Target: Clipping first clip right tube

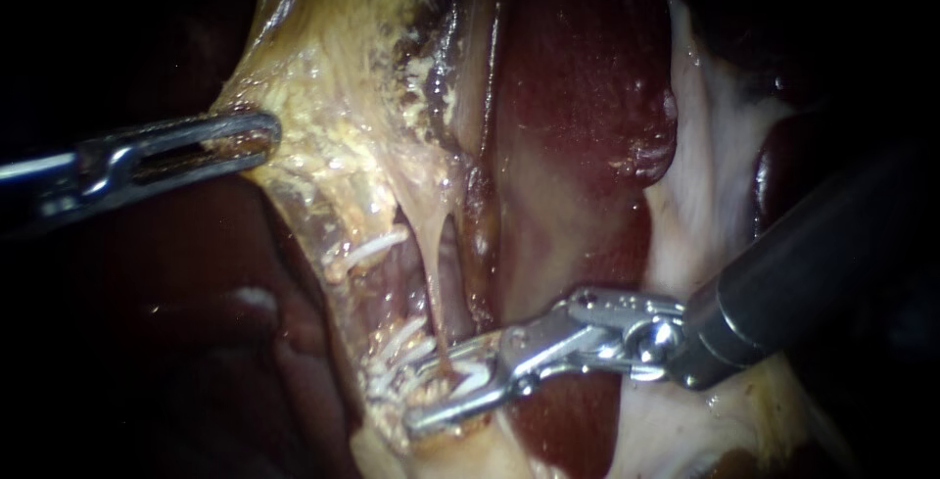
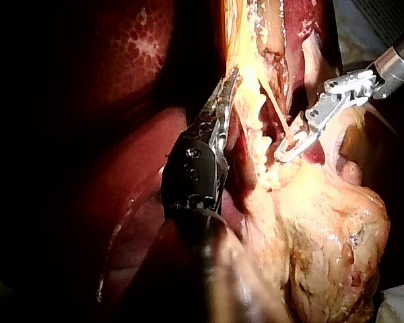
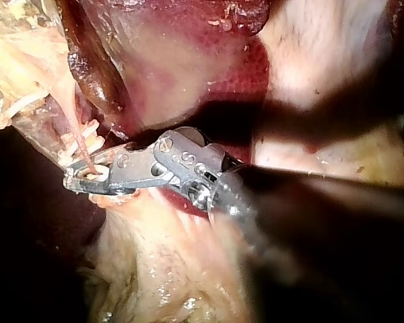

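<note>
Gripping the edge of the yellow tissue from two sides with the slotted jaws of the left instrument, closed flat on it toward the left of the endoscope view. Seen from the left wrist too: same hold on the yellow tissue with the left instrument, beside dark red liver. Reaching in from the right with the right instrument, across the liver, down to the foot of a thin pale tube. Straddling that tube with jaws parted by a narrow gap, one on each side, not pinched onto it as far as can be seen. Carrying a white clip in that gap, just beside the tube's lower end. Shown likewise from the right wrist: lying level with the right instrument, taking the tube down into the slot between the jaws, against the clip, above pale fat. Cannot tell whether this is the right tube or the left. Working well apart from the left instrument, with the stretched yellow tissue between.
</note>
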`<state>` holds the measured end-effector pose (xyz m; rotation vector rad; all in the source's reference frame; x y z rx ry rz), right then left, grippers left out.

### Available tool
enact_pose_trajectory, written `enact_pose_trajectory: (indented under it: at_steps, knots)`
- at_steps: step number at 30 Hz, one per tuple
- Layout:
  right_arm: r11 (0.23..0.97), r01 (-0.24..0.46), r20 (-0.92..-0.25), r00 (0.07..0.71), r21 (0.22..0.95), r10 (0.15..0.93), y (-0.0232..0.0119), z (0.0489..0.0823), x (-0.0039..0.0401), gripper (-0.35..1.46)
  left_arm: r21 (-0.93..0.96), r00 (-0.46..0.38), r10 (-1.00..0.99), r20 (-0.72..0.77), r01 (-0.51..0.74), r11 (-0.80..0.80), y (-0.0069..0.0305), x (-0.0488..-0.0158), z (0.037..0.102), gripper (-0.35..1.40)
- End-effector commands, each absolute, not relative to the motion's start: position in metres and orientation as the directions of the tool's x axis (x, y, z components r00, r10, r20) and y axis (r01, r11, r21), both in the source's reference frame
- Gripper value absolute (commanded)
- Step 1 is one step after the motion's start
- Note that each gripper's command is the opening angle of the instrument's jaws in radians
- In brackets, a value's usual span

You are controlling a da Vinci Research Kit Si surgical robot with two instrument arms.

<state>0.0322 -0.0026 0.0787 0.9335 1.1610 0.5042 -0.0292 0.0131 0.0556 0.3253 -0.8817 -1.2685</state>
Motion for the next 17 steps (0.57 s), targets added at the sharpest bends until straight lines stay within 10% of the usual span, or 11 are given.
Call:
enact_pose_trajectory:
  at_steps: [1,17]
  knots:
    - [0.549,0.108,-0.547,0.362,0.829,0.754,-0.0026,0.079,0.0322,-0.35,0.658,0.034,-0.92,0.391,0.688,0.306,0.013,-0.0292,0.0556,-0.35]
    - [0.584,0.091,-0.566,0.406,0.806,0.718,-0.0036,0.0797,0.0324,-0.35,0.658,0.034,-0.92,0.391,0.688,0.306,0.013,-0.0291,0.0555,-0.35]
